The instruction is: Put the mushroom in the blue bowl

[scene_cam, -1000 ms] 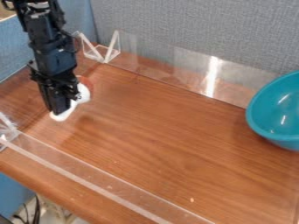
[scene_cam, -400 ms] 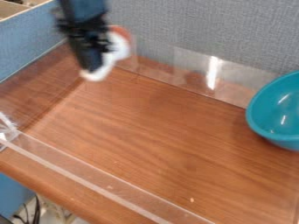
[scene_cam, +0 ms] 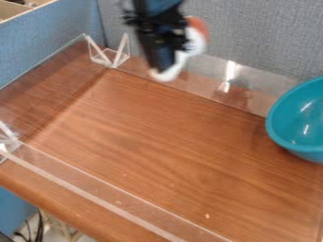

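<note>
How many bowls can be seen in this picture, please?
1. The blue bowl rests on the wooden table at the right edge of the view, partly cut off by the frame. Other bowls could lie outside the view.

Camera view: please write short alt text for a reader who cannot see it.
A black robot end effector holds a toy mushroom in the air above a wooden table. A teal-blue bowl sits at the right edge, apart from it.
</note>
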Motion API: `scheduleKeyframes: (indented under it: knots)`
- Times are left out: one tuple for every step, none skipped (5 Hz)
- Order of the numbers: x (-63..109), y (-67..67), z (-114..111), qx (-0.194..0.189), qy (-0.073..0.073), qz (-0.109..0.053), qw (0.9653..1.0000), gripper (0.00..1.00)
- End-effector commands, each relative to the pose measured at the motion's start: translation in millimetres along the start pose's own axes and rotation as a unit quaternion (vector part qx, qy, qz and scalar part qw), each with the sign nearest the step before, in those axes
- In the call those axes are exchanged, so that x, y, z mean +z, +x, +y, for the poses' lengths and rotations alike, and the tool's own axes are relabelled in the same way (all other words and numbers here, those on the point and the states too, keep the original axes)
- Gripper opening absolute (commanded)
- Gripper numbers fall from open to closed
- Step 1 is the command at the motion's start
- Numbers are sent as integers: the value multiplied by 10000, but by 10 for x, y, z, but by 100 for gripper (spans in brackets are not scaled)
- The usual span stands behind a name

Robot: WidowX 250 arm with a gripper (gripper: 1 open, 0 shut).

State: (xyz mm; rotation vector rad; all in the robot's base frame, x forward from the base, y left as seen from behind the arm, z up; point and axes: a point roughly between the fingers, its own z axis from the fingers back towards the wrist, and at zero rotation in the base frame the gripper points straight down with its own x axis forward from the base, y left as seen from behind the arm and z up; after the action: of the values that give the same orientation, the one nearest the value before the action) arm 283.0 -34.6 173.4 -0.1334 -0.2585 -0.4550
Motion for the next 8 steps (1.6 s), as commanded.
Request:
scheduleKeyframes:
  knots:
    - [0, 295, -264, -366, -4, -340, 9988, 0]
    - [-46, 438, -481, -632, -89, -387, 9972, 0]
    - [-102, 501, -659, -818, -166, -298, 9961, 0]
    - [-188, 538, -673, -833, -184, -180, 9962, 0]
    - [-293, 620, -716, -889, -208, -110, 9958, 0]
    - [-402, 717, -724, -918, -213, -38, 9955, 0]
    - [-455, 775, -735, -987, -226, -20, 9949, 0]
    - [-473, 825, -757, -1070, -235, -22, 9940, 0]
